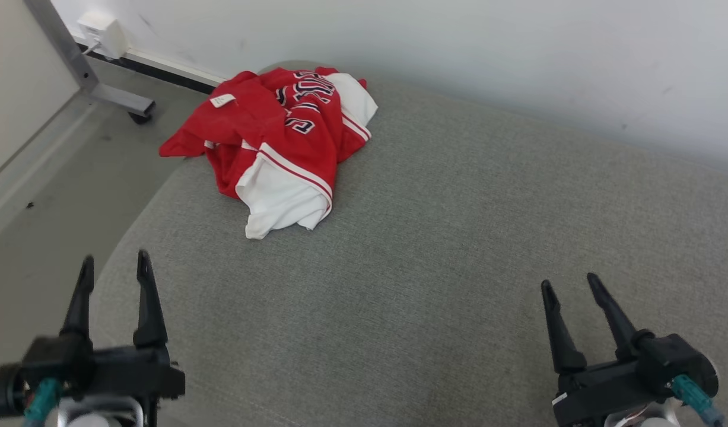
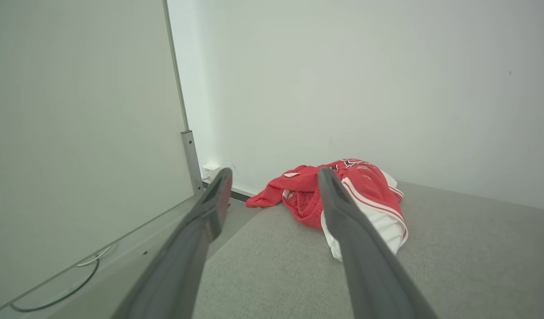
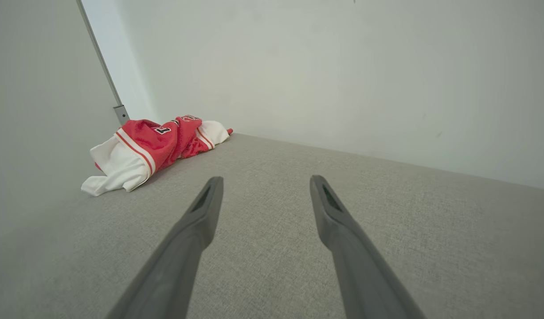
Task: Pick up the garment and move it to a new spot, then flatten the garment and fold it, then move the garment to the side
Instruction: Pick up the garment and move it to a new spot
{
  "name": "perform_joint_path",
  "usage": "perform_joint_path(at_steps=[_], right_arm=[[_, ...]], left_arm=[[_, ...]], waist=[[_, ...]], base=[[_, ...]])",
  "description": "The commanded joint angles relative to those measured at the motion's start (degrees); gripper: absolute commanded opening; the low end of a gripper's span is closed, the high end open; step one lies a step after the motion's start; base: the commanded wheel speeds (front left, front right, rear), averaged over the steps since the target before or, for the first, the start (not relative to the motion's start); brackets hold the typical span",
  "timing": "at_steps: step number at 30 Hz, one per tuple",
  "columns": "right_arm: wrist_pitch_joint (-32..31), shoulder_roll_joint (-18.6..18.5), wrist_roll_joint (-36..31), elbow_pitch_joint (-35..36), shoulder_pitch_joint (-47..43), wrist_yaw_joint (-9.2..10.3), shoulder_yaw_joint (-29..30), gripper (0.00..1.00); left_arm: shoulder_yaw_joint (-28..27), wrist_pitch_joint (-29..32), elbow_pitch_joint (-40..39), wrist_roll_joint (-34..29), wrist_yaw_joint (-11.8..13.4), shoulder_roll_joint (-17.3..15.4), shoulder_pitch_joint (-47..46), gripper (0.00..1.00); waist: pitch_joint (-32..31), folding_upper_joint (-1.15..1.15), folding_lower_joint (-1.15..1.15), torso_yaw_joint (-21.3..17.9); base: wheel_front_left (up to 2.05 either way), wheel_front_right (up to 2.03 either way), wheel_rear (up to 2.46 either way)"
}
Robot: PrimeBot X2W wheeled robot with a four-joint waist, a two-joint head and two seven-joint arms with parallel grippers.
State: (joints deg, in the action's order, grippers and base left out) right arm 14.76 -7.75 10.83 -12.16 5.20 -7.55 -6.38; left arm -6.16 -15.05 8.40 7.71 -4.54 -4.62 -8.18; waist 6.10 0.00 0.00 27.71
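Task at its start: crumpled red-and-white jersey garment (image 1: 280, 148) heaped at upper left on grey fabric worktop (image 1: 429, 237), yet to be lifted, moved, flattened, folded, set aside. Left end effector (image 1: 115, 264) at lower left, right end effector (image 1: 568, 281) at lower right, fingers spread wide, empty, well apart from garment.

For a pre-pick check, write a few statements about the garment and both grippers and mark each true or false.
1. The garment lies crumpled on the grey cushion. True.
2. The garment is blue and yellow. False: it is red and white.
3. The left gripper has its jaws shut on the garment. False: they stand open, apart from it.
4. The right gripper has open jaws, holding nothing. True.
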Motion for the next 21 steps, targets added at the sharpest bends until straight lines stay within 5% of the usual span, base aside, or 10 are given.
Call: perform_joint_path(at_steps=[1, 12, 21], right_arm=[[-0.1, -0.9, -0.4, 0.4, 1.0, 0.12, 0.6, 1.00], [-0.6, -3.9, -0.4, 5.0, 4.2, 0.12, 6.4, 1.00], [0.0, -3.4, 0.1, 6.4, 6.0, 0.12, 10.0, 1.00]], left_arm=[[0.0, -0.2, 0.3, 0.9, -0.2, -0.3, -2.4, 1.00], [-1.0, 0.7, 8.7, 2.7, -1.9, -7.4, -25.7, 1.00], [-2.5, 7.2, 17.0, 4.2, -1.9, -13.9, -38.2, 1.00]], waist=[[4.7, 0.00, 0.00, -4.8], [16.0, 0.00, 0.00, -17.5], [22.2, 0.00, 0.00, -24.1]], base=[[0.00, 0.00, 0.00], [0.00, 0.00, 0.00], [0.00, 0.00, 0.00]])
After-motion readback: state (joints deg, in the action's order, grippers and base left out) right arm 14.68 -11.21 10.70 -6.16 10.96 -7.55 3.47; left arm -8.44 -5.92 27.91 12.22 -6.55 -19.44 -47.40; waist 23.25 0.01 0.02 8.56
